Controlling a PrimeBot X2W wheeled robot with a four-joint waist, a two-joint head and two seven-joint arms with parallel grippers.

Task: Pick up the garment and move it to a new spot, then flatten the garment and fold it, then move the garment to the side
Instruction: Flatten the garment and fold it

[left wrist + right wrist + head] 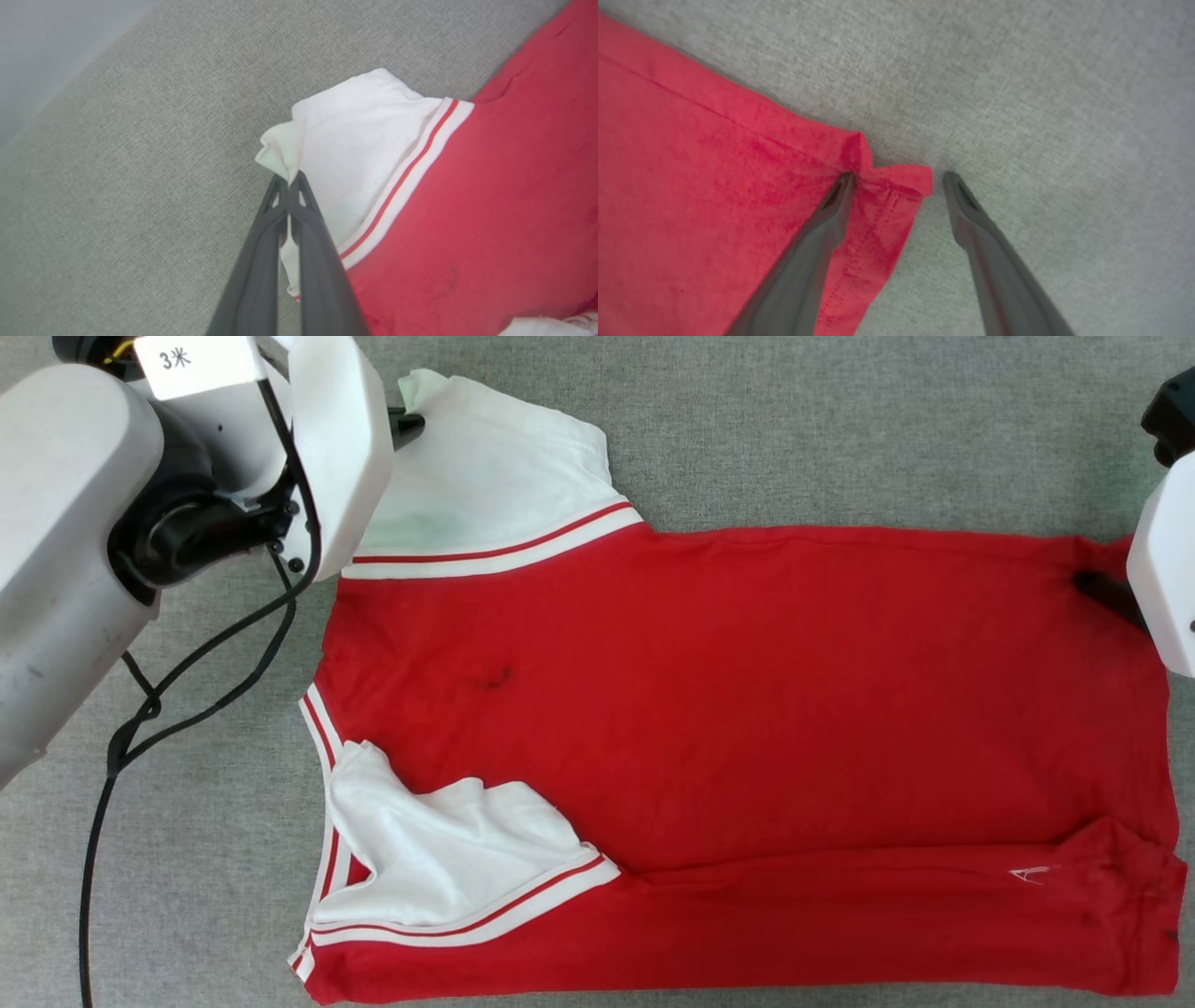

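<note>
The garment (747,709), a red T-shirt with white sleeves and striped trim, lies spread on the grey cloth surface, collar end at the left. Its far white sleeve (364,140) is pinched at the outer corner by my left gripper (289,179), which is shut on it; its dark tip pokes out past the wrist housing (411,427). The near sleeve (448,859) lies crumpled on the body. My right gripper (899,179) stands open, its jaws straddling the red hem corner (896,186), one finger on the fabric, the other on bare surface. One dark fingertip (1102,590) of that gripper rests on the far right corner.
The grey woven surface (840,429) extends beyond the shirt on the far side and at the left. My left arm's cable (187,681) hangs over the surface left of the collar. A paler band (46,46) runs along the surface's far edge in the left wrist view.
</note>
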